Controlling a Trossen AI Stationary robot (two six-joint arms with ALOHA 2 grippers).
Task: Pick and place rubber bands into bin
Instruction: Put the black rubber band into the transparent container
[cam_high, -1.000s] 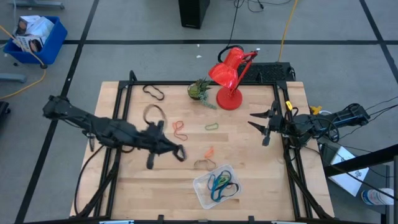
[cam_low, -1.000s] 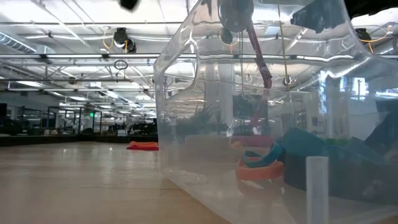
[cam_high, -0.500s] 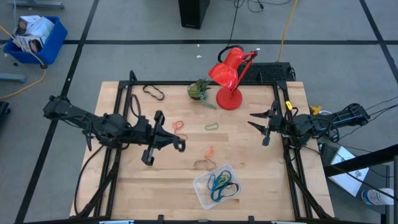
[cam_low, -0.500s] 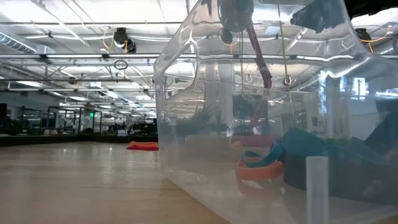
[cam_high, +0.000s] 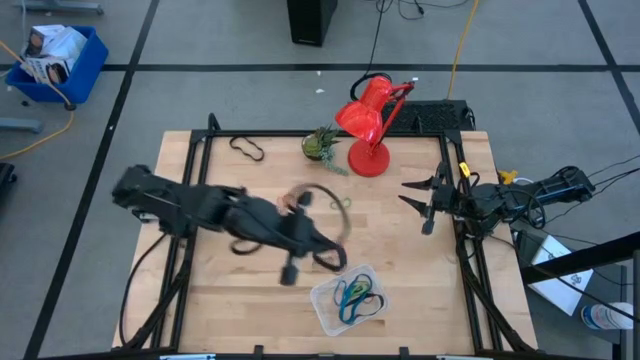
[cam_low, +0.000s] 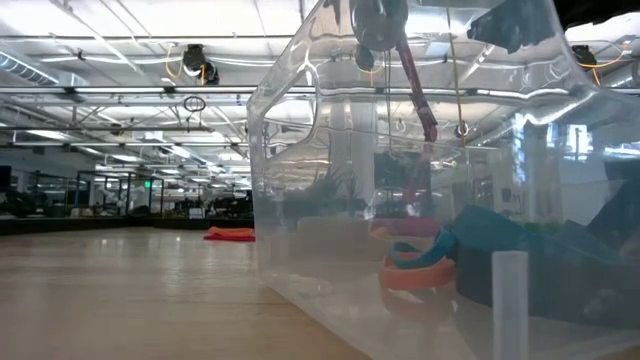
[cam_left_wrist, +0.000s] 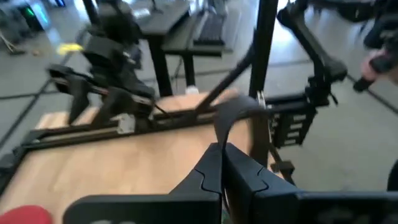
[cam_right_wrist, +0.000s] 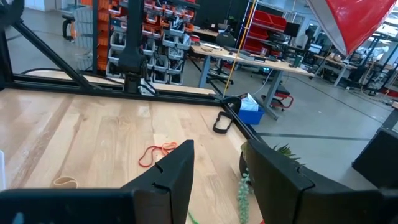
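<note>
Between pinched-together left gripper (cam_left_wrist: 222, 163) fingers — black rubber band (cam_left_wrist: 231, 112), looping upward; right gripper (cam_right_wrist: 216, 171) parted.

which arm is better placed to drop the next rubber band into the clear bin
Left. The left gripper is shut on a dark rubber band and is beside the bin; the right gripper waits open at the table's right edge.

The left pincer (cam_high: 322, 262) (mid-table) is blurred, its band's colour unclear.

Bright, even overhead light, soft shadows. Left arm (cam_high: 220, 212) motion-blurred; ceiling lights glare on the bin wall (cam_low: 300, 130).
</note>
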